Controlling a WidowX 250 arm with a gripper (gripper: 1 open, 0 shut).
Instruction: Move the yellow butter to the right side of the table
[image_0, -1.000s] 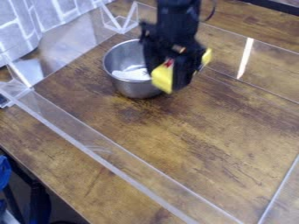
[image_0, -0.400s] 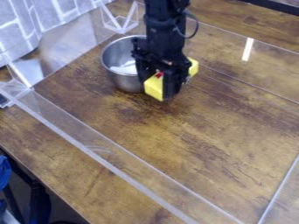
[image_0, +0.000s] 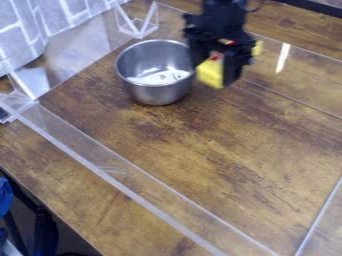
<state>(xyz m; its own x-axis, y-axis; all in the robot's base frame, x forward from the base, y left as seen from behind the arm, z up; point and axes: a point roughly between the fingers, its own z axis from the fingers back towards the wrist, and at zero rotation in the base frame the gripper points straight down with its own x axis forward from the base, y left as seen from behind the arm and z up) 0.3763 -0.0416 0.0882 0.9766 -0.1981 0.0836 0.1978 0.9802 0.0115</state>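
The black robot pincer (image_0: 221, 68) points down and is clenched on the small bright yellow butter box (image_0: 211, 73), holding it just above the dark brown wood-plank surface (image_0: 201, 170) with its clear glossy sheet. The box sits just right of the round steel bowl (image_0: 156, 72), apparently not touching it, though the blur makes this hard to judge.

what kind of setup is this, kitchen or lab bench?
Probably a lab test bench, not a kitchen: a wood-plank table fenced by clear acrylic edge rails, a lone steel bowl, and a robot gripper holding the yellow butter.
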